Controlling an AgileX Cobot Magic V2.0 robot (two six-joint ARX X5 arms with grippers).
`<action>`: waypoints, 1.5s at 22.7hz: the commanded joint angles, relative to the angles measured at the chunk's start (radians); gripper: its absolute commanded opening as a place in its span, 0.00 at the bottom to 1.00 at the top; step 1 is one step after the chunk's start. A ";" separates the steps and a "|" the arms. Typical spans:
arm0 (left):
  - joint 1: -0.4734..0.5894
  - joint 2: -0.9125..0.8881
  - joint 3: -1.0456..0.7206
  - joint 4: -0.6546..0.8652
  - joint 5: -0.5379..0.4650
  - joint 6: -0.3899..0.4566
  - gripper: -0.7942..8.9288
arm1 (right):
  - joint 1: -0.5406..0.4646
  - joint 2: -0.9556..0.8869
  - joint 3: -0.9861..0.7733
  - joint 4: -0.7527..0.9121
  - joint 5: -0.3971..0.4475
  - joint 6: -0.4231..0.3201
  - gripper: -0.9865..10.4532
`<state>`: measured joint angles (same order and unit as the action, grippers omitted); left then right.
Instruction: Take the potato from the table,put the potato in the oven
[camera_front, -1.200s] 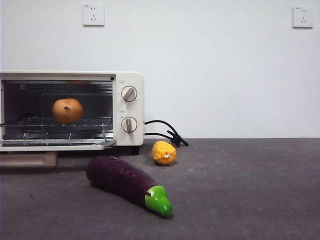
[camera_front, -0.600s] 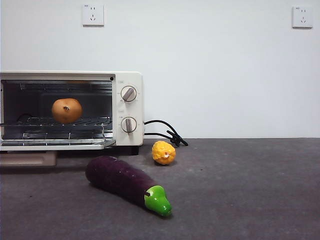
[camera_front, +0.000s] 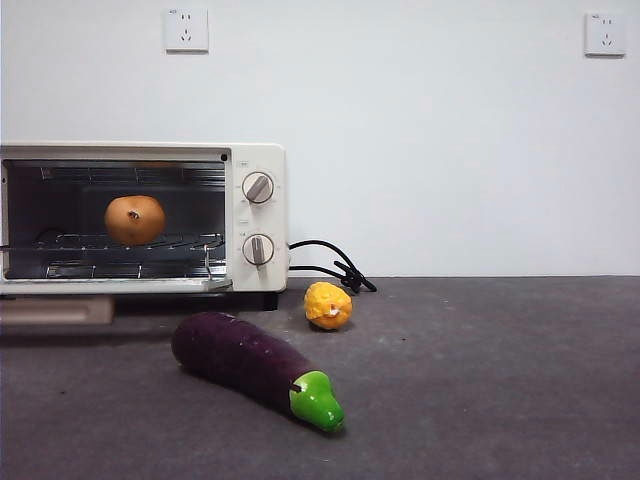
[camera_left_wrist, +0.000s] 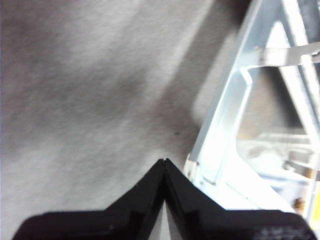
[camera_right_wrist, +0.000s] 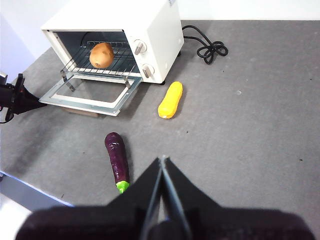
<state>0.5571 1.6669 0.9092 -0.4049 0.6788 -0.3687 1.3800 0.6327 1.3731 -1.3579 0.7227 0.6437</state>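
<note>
The potato (camera_front: 134, 220) sits on the wire rack inside the oven (camera_front: 256, 165), near the middle of the rack. It has a small dark spot on top. The oven door (camera_right_wrist: 90, 97) is open and folded down flat in front of the oven. The oven stands on the table (camera_front: 480, 380), at the back by the wall. Two round knobs (camera_front: 258, 188) are on the oven's right part, one above the other. A black cord (camera_front: 330, 265) comes out beside the oven and lies curled on the table.

A long purple eggplant (camera_front: 245, 362) with a green tip lies on the table in front of the oven. A yellow squash (camera_front: 328, 305) lies near the oven's right corner, between the oven and the eggplant's green end. Nothing touches the potato.

The left tool (camera_left_wrist: 164, 162) is just beside the edge of the open oven door, low over the table. Its two black jaws are pressed together and hold nothing. The right tool (camera_right_wrist: 162, 160) hangs high over the table, well apart from the oven. Its jaws are pressed together too, and it holds nothing.
</note>
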 joint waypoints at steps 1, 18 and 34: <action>-0.009 0.007 -0.005 0.031 0.071 -0.032 0.07 | 0.000 -0.001 -0.005 -0.023 0.003 0.010 0.08; -0.009 0.007 -0.002 0.176 0.244 -0.228 0.07 | 0.000 -0.001 -0.005 -0.023 0.003 0.008 0.08; -0.053 0.007 0.171 0.218 0.285 -0.326 0.07 | 0.000 -0.001 -0.005 -0.023 0.004 0.008 0.09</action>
<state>0.5083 1.6669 1.0710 -0.1967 0.9565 -0.6819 1.3800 0.6327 1.3731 -1.3579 0.7235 0.6437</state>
